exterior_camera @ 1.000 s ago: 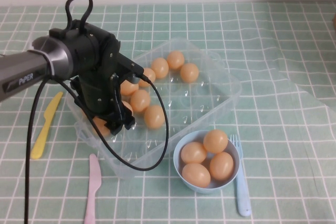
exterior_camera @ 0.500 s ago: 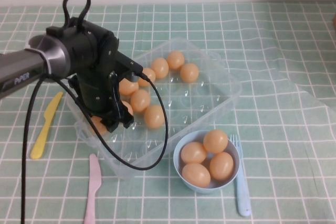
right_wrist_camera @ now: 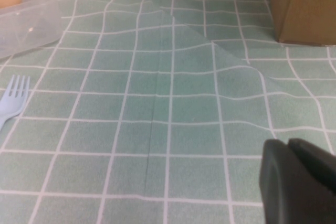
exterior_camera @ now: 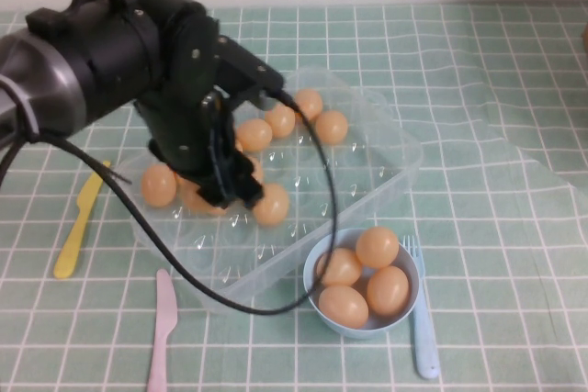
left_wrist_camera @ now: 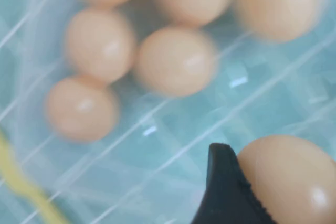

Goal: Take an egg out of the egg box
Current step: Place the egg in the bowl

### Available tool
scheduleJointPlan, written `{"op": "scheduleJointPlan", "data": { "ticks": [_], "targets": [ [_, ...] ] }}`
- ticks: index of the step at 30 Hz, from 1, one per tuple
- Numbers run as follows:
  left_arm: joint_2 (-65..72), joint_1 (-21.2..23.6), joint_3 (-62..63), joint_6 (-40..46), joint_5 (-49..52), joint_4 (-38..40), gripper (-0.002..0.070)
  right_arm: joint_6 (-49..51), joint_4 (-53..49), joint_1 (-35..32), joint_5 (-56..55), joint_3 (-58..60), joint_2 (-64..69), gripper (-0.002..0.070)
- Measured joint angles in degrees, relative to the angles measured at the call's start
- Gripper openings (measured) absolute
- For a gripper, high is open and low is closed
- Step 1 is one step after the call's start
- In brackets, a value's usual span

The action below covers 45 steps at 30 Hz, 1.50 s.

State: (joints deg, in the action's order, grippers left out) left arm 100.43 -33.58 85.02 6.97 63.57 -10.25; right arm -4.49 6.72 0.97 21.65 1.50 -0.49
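The clear plastic egg box lies at the table's middle with several orange-tan eggs in its far-left half. My left gripper hangs over those eggs, raised above the box floor. In the left wrist view a black finger presses against one egg, held above the box floor; several other eggs lie below. The held egg is hidden behind the arm in the high view. My right gripper is shut and empty, low over the tablecloth right of the box, outside the high view.
A light-blue bowl with several eggs stands in front of the box. A blue fork lies to its right, a pink knife and a yellow knife to the left. A brown box stands at the far right.
My left arm has risen from low in the box's left end and shifted right, carrying an egg. An egg at the box's left end is now uncovered.
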Motion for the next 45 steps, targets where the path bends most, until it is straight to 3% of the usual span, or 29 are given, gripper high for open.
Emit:
{"op": "scheduleJointPlan", "data": {
  "ticks": [7,11,20,37,45],
  "targets": [
    [-1.07,-8.64,0.55,1.29,-2.89,8.76,0.0357,0.0,0.0,0.0,0.0,0.0,0.0,-0.0017],
    [-0.7,-11.05,0.55,3.22,-4.96,15.71,0.0356,0.0,0.0,0.0,0.0,0.0,0.0,-0.0017],
    [3.87,-11.25,0.55,-2.14,-5.76,19.48,0.0356,0.0,0.0,0.0,0.0,0.0,0.0,-0.0017],
    [8.1,-11.25,0.55,-2.88,-5.39,20.83,0.0356,0.0,0.0,0.0,0.0,0.0,-0.08,-0.0017],
    [8.1,-11.25,0.55,-2.88,-5.88,20.83,0.0452,0.0,0.0,0.0,0.0,0.0,-0.08,-0.0017]
  ]
}}
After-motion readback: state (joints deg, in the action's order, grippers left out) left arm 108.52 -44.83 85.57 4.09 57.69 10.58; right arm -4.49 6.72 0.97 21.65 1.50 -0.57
